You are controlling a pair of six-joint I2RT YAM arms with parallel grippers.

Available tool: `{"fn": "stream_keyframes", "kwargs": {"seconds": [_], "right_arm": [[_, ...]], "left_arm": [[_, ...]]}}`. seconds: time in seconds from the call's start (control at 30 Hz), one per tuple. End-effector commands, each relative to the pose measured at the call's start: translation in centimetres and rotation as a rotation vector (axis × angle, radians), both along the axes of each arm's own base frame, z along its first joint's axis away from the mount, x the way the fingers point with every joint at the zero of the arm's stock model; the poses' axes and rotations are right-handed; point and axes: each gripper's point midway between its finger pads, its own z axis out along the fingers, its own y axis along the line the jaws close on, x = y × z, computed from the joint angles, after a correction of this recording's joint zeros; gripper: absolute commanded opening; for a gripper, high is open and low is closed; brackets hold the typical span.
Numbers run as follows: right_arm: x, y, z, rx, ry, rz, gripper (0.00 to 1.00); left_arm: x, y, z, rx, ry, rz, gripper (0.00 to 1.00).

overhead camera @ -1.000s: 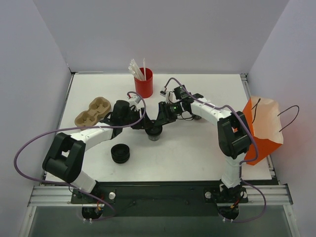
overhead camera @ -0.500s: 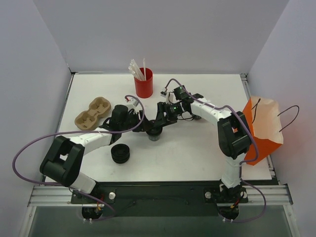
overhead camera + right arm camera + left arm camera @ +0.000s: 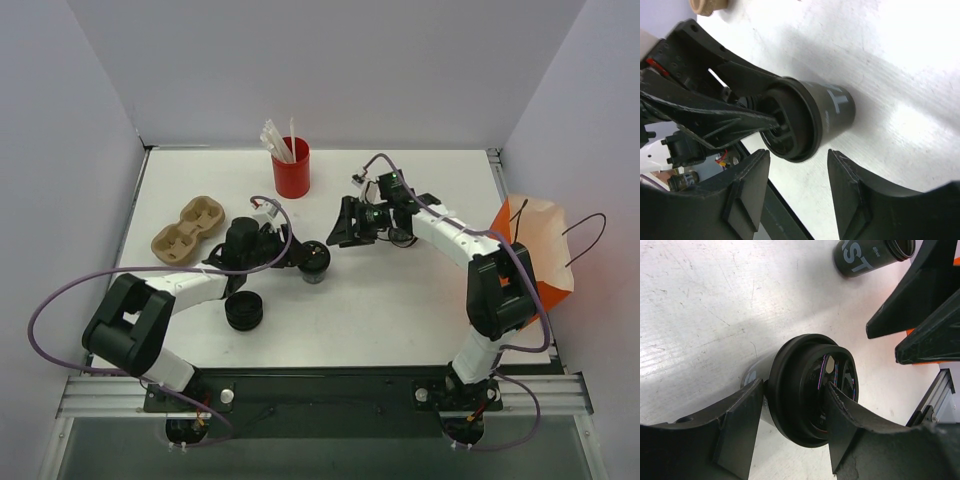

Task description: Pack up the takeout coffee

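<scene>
A small black takeout coffee cup (image 3: 316, 260) with its lid on stands mid-table. My left gripper (image 3: 298, 255) is shut on its top. In the left wrist view one finger (image 3: 850, 425) lies across the lid (image 3: 805, 390) and the other finger (image 3: 740, 425) presses under the lid's rim. My right gripper (image 3: 338, 228) hangs open just right of the cup, with nothing between its fingers. The right wrist view shows the cup (image 3: 825, 112) just beyond the open right gripper (image 3: 799, 165). The orange paper bag (image 3: 535, 265) stands at the right table edge.
A second black cup (image 3: 865, 257) with no lid stands beyond the held one. A low stack of black lids (image 3: 243, 310) lies front left. A cardboard cup carrier (image 3: 187, 228) sits at the left, and a red cup of straws (image 3: 291, 170) at the back.
My right gripper has opened and drawn back to the right, off the cup. My left gripper stays on the cup's lid.
</scene>
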Motion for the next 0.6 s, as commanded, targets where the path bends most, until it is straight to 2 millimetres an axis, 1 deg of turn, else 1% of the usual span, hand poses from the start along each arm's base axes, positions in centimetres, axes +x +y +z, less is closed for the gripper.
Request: {"fn": "stream_keyframes", "kwargs": {"seconds": [0.0,0.03,0.07,0.1,0.13,0.17,0.2,0.27,0.43,0.57], "right_arm": [[-0.6,-0.9,-0.1,0.014,0.020,-0.093,0.48],[-0.7,-0.9,0.1,0.025,0.033,-0.120,0.46],[-0.3,-0.9,0.2,0.041,0.018,-0.140,0.43],[-1.0,-1.1,-0.8,0.039,0.044,-0.154,0.42],[-0.9,-1.0,-0.5,0.058,0.048,-0.180,0.40],[-0.6,-0.9,-0.5,0.076,0.032,-0.189,0.40],[-1.0,-0.9,-1.0,0.082,0.045,-0.194,0.39],[-0.8,-0.6,-0.9,0.111,0.044,-0.205,0.37],[-1.0,-0.5,-2.0,0.114,0.067,-0.211,0.35],[-1.2,-0.2,-2.2,0.132,0.079,-0.208,0.34]], "left_arm": [[-4.2,4.2,-8.9,0.239,0.231,0.057,0.59],[-4.3,4.2,-8.9,0.240,0.230,0.057,0.59],[-4.3,4.2,-8.9,0.236,0.230,0.057,0.59],[-4.4,4.2,-9.0,0.236,0.233,0.058,0.59],[-4.5,4.2,-9.1,0.237,0.234,0.056,0.59],[-4.6,4.3,-9.2,0.239,0.237,0.056,0.59],[-4.5,4.2,-9.1,0.236,0.235,0.056,0.59],[-4.6,4.2,-9.2,0.238,0.235,0.053,0.59],[-4.6,4.1,-9.2,0.239,0.237,0.054,0.59],[-4.7,4.2,-9.3,0.243,0.240,0.055,0.59]]}}
